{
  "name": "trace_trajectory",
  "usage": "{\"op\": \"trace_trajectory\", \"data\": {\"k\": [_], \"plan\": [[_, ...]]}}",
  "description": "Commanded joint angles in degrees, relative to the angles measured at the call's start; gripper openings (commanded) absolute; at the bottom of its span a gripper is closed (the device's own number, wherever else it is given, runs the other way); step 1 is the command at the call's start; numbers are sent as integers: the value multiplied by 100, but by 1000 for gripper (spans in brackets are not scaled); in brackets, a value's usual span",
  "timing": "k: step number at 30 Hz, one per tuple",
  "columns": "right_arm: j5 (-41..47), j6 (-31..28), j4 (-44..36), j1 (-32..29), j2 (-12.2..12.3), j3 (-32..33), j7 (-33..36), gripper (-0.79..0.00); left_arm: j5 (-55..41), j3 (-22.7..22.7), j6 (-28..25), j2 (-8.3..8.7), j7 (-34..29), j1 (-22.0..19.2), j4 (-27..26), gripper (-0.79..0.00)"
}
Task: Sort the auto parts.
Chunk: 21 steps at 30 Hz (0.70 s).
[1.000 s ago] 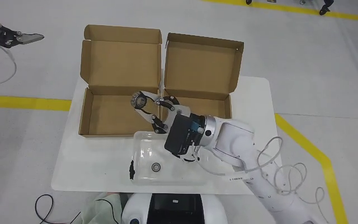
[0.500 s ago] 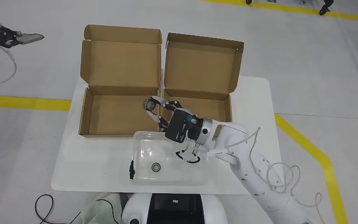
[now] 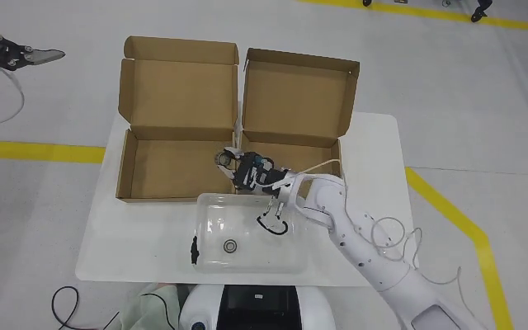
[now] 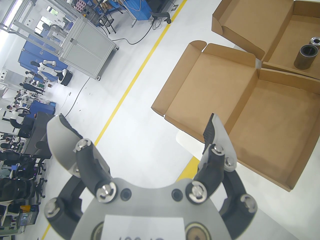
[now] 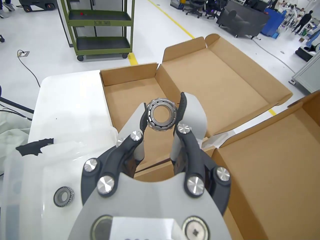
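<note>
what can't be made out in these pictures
Top view: part of the right box floor, under the right gripper.
Left wrist view: the right box beyond the two metal sleeves, cut by the edge.
Right wrist view: the bearing, its far face turned away.

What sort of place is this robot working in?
Probably a robotics workshop or test floor inside an industrial hall, not a home or shop. Painted yellow lane lines, a green metal cart and another white robot near blue cabinets all suggest it.
</note>
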Motion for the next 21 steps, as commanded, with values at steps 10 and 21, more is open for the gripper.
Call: {"op": "trace_trajectory", "data": {"k": [10, 21], "plan": [[484, 145, 1205, 867, -476, -833, 789, -785, 0, 0, 0, 0, 0, 0, 0, 0], [948, 91, 2413, 1579, -1069, -1511, 1113, -785, 0, 0, 0, 0, 0, 0, 0, 0]]}}
